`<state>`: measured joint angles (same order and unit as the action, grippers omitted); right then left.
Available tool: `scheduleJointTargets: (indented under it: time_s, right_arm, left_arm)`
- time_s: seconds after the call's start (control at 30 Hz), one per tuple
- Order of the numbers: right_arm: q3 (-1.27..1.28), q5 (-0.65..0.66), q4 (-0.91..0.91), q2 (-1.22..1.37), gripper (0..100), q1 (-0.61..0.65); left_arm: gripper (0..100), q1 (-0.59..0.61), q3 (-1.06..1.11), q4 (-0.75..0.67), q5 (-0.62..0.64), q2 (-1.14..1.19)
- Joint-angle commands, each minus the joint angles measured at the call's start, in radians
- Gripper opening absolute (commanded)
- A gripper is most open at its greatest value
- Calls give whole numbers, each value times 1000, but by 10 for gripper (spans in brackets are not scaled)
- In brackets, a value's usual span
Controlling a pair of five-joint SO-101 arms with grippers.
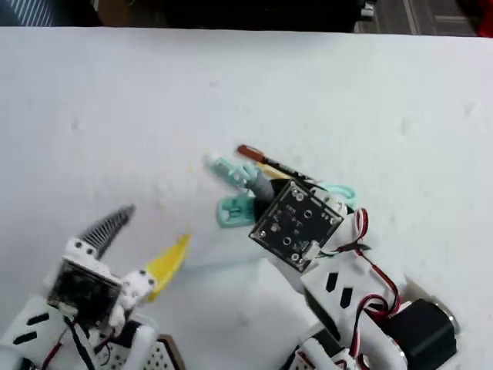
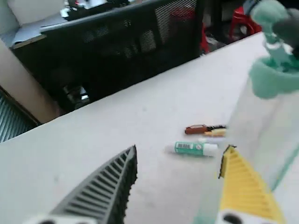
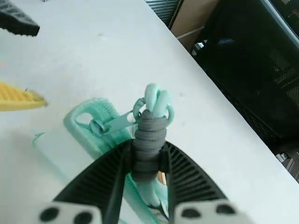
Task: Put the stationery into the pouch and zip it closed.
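A clear pouch with a teal zip (image 1: 233, 208) hangs above the table's middle. My right gripper (image 1: 262, 185) is shut on the grey-wrapped teal pull cord (image 3: 149, 128) of the zip slider (image 3: 111, 125), holding it well above the table. Beyond the pouch lie a brown marker (image 1: 250, 153), a pale yellow pen (image 1: 269, 171) and a white-and-green stick (image 1: 222, 166). The left wrist view has the same marker (image 2: 198, 129) and stick (image 2: 191, 148), beside the raised pouch end (image 2: 273, 79). My left gripper (image 1: 154, 227) stands open near the front left, nothing between its black and yellow fingers.
The white table (image 1: 115, 108) runs to a far edge with dark chairs and boxes behind it. The left arm's yellow finger (image 3: 18, 97) and black finger (image 3: 16, 21) stand a short way from the pouch.
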<state>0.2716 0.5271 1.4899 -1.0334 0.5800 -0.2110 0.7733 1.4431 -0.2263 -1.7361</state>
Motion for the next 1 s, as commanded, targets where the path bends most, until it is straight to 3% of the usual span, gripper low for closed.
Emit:
scheduleJointTargets:
  time_s: [0.0, 0.13, 0.33, 0.47, 0.57, 0.73, 0.97]
  right_arm:
    - [12, 11, 4, 30, 17, -12]
    - [9, 11, 25, 30, 17, -8]
    - [8, 12, 68, 30, 17, 64]
    - [8, 12, 82, 30, 17, 96]
    - [11, 14, 82, 30, 17, 111]
    - [14, 83, 73, 35, 17, 180]
    - [15, 78, -15, 41, 17, 189]
  left_arm:
    - [301, -254, -198, 215, -117, -2]
    - [307, -346, -226, 209, -114, 2]
    - [343, -344, 77, -6, -114, 2]
    - [343, -288, 190, -183, -112, 2]
    - [344, -222, 212, -222, -112, 1]
    - [346, -222, 288, -299, -112, 1]
    - [343, -390, 350, -330, 63, -7]
